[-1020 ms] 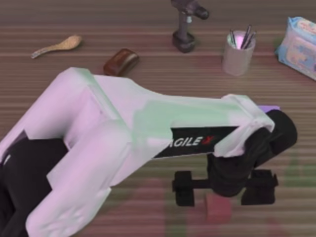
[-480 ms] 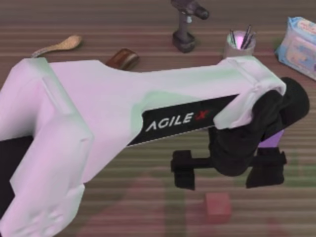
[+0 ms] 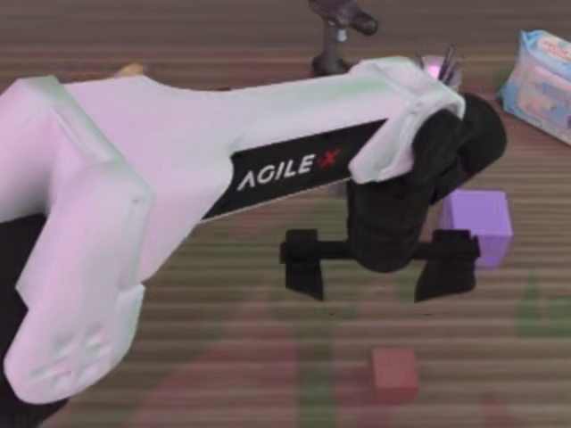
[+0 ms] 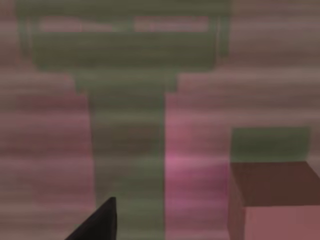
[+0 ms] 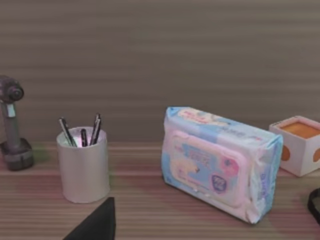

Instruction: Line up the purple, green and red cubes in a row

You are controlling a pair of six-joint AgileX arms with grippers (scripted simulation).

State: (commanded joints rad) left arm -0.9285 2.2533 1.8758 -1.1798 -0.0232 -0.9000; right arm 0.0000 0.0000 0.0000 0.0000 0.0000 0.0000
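My left gripper (image 3: pixel 375 275) hangs open above the table's middle right, nothing between its fingers. The light-purple cube (image 3: pixel 478 226) stands on the table just right of its right finger, and I cannot tell whether the two touch. The small brick-red cube (image 3: pixel 394 373) sits nearer the front edge, below the gripper. In the left wrist view that red cube (image 4: pixel 272 202) lies off to one side of the one visible fingertip (image 4: pixel 101 221), beside the gripper's shadow. The green cube is hidden. The right arm is outside the top view, and its wrist view shows one fingertip (image 5: pixel 97 222).
Along the back stand a dark drill (image 3: pixel 335 31), a pen cup (image 5: pixel 83 165) and a pack of wipes (image 3: pixel 540 76). An orange-and-white box (image 5: pixel 299 145) sits beyond the wipes. My left arm's white link covers much of the table's left and middle.
My left gripper has lifted and drawn back from the red cube toward the table's far side, still open. The purple cube, mostly hidden behind the wrist before, now shows beside it.
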